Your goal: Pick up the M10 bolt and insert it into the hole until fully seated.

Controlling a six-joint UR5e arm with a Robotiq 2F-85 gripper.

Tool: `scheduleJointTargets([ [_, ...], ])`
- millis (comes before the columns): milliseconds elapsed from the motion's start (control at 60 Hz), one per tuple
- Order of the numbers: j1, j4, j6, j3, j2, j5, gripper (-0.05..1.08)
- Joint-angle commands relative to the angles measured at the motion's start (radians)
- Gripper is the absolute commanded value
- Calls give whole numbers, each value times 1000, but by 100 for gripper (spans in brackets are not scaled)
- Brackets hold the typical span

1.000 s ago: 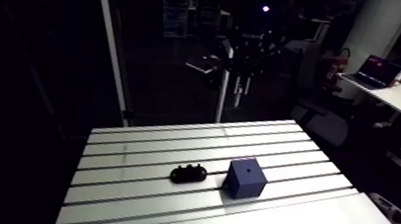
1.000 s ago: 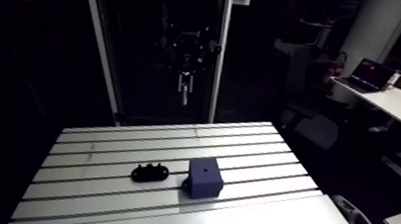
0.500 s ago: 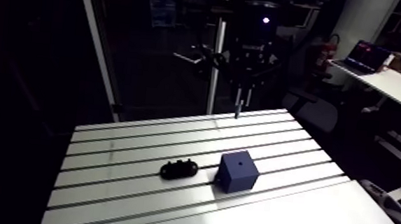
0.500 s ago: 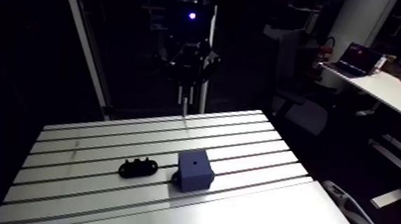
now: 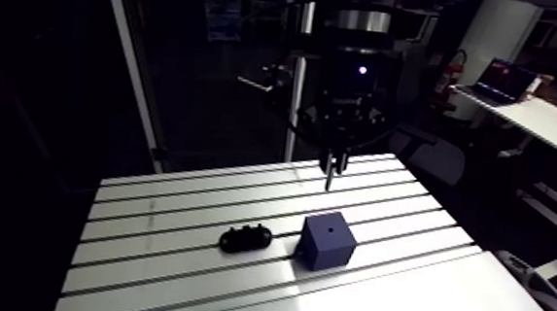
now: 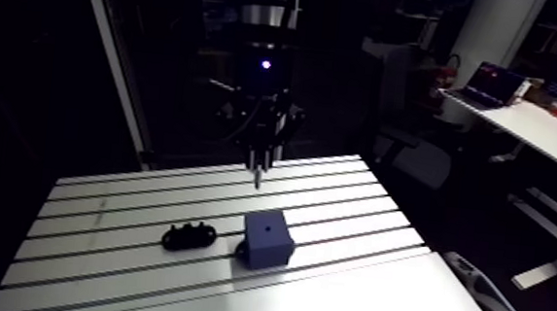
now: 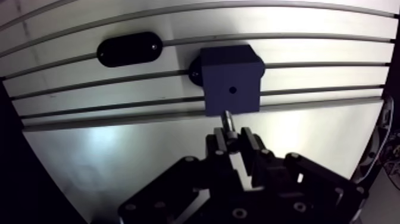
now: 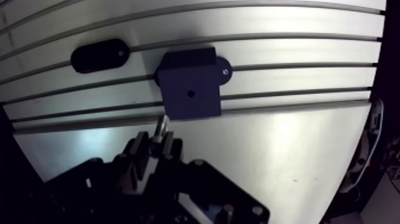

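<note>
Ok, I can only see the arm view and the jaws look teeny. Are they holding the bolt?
Observer: Yes. The wrist view shows the jaws shut on the bolt, with its end sticking out past them.
Operator: Is it in the hole?
Observer: Not yet. From the wrist, the tip sits at the near edge of the block, short of the hole.
Operator: What's that black lump next to it?
Observer: A smooth oval, with a tiny dot at each end.
</note>
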Motion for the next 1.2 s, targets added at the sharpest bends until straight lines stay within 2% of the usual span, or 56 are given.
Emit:
scheduleJointTargets([
  [17,-5,-20,4,27,-3,-4,108],
  [417,-14,-92,1,68,-26,-6,108],
  [583,-50,-93,-1,86,-26,-4,108],
  [767,-64,-97,-5,99,-25,-1,108],
  [1200,-65,-146,-6,141,-23,1,108],
])
